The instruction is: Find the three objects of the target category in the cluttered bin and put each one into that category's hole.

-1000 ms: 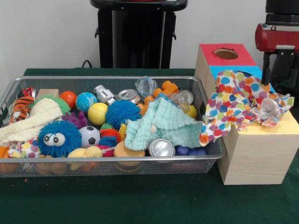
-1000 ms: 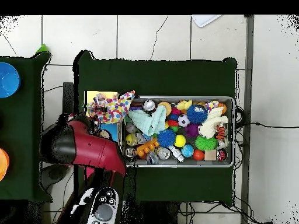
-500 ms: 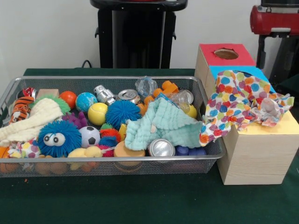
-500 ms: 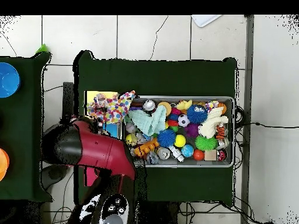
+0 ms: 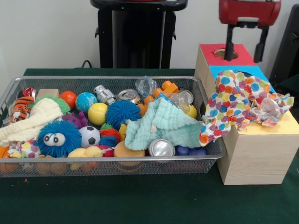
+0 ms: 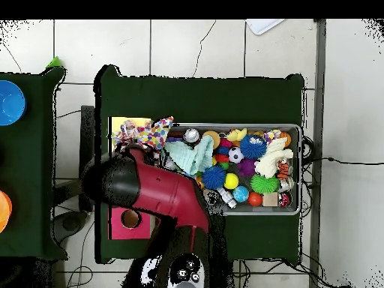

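My gripper (image 5: 244, 46) hangs open and empty above the blue and yellow part of the wooden box (image 5: 254, 154). A polka-dot cloth (image 5: 243, 100) is draped over the box's blue and yellow sections. In the mesh bin (image 5: 117, 159) a mint green cloth (image 5: 163, 123) lies at the right over cans and toys, and a cream cloth (image 5: 32, 119) lies at the left. From overhead, my red arm (image 6: 161, 191) covers part of the box (image 6: 130, 219) and the bin's (image 6: 300, 169) corner; the polka-dot cloth (image 6: 146, 135) and mint cloth (image 6: 193, 156) show.
The bin also holds a fuzzy blue ball with eyes (image 5: 58, 137), a spiky blue ball (image 5: 121, 113), a soccer ball (image 5: 88, 136), a yellow ball (image 5: 97, 113), several cans (image 5: 161, 148) and a tiger toy (image 5: 19, 109). A blue bowl (image 6: 9, 101) sits on a side table.
My gripper rose and swung left in the front view, from the right edge beside the box to above its blue and yellow part. The cloths and bin contents have not moved.
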### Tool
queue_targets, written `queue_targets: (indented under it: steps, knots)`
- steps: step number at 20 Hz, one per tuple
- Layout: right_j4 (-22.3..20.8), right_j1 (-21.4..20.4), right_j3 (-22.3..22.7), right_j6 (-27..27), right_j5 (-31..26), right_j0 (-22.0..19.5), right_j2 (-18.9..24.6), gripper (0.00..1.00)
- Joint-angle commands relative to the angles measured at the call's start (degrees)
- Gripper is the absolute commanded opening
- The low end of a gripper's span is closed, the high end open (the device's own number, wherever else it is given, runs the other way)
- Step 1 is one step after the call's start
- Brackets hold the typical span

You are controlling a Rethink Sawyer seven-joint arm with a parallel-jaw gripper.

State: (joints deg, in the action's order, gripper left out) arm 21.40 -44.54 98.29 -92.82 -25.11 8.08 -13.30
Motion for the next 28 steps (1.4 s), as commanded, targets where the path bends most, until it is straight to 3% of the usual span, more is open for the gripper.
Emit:
queue_targets:
  steps: [1,16,28]
  knots:
    - [-5.21,-0.62,1.81,1.1,-6.51,-5.13,5.76,1.0]
    - [-14.86,-1.23,0.0,6.03,-5.62,-16.12,11.97,1.0]
    - [-21.87,0.12,-5.68,11.16,-9.88,-26.88,19.18,1.0]
